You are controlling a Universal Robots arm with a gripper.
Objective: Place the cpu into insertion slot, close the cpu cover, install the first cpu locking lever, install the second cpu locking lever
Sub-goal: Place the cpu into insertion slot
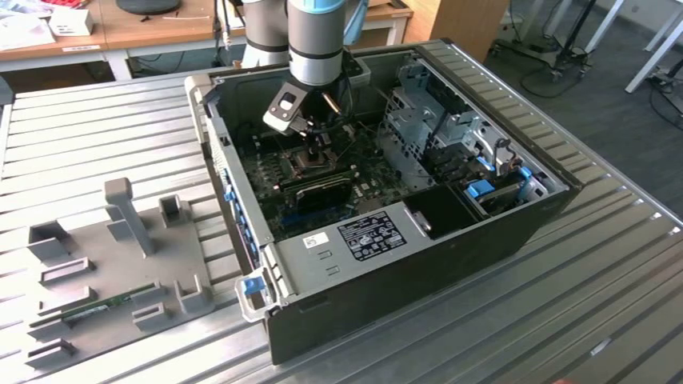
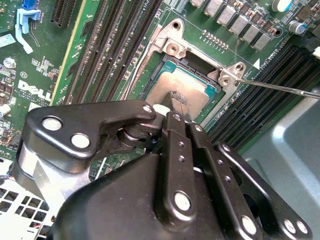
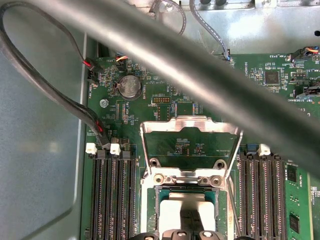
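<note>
Fingers (image 2: 176,135) first: found them drawn together at the tips, with nothing clamped between. Saw the gripper (image 2: 164,114) hanging just over the cpu (image 2: 167,87), seated flat in the insertion slot (image 2: 172,60) of the green motherboard (image 2: 45,65). Noted the cpu cover (image 3: 190,123) standing raised on its hinge in the first wrist view, and a thin locking lever (image 2: 280,86) sticking out beside the socket in the second wrist view.

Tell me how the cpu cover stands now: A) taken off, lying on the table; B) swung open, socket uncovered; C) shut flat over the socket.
B: in the first wrist view the cpu cover stands swung up, leaving the cpu and insertion slot uncovered.
</note>
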